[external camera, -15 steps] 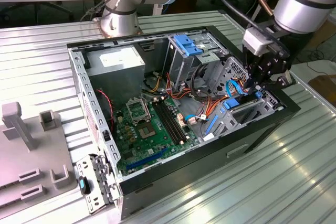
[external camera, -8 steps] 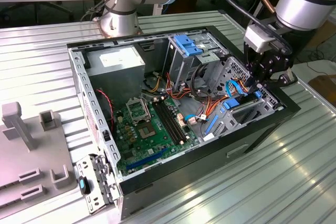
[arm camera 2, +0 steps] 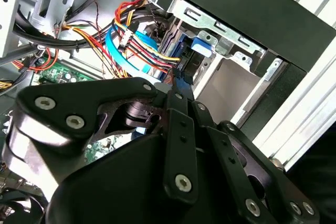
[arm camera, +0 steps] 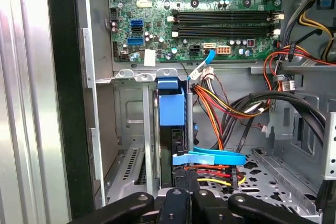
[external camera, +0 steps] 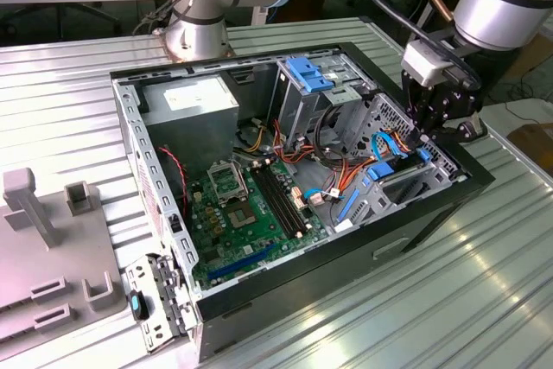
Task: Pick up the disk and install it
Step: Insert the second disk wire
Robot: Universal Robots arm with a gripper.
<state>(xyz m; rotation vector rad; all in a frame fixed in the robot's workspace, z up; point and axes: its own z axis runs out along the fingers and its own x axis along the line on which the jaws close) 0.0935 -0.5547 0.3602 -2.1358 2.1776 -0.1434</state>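
Gripper [external camera: 429, 130] hung at the open computer case [external camera: 173, 71] in the exterior view, low at the case's corner on the exterior view's right, its black fingers reaching down into the drive bay. Just at 7 o'clock of it a strip of bright blue showed, which looked like the edge of the disk [external camera: 386, 167] seated in the bay, though cables crossed it. The green motherboard [external camera: 251, 213] lay on the case floor toward the exterior view's left, the silver power supply [external camera: 192, 97] sat at the far corner, and a light-blue bracket [external camera: 309, 73] stood on the cage behind. The case rested on a ribbed metal table [external camera: 449, 283].

In the second wrist view the black links of the gripper [arm camera 2: 174, 85] ran together toward a narrow tip, and the fingers looked drawn close against the blue end of the disk [arm camera 2: 202, 45]. Whether they actually pinched it could not be told. Red, yellow and orange wires [arm camera 2: 134, 30] looped beside it.

In the first wrist view the disk [arm camera: 171, 107] stood on edge in its slot, at 12 o'clock from the gripper [arm camera: 186, 190]. A flat blue cable [arm camera: 210, 157] crossed just ahead of the fingertips, and the motherboard [arm camera: 194, 14] lay beyond the bay.
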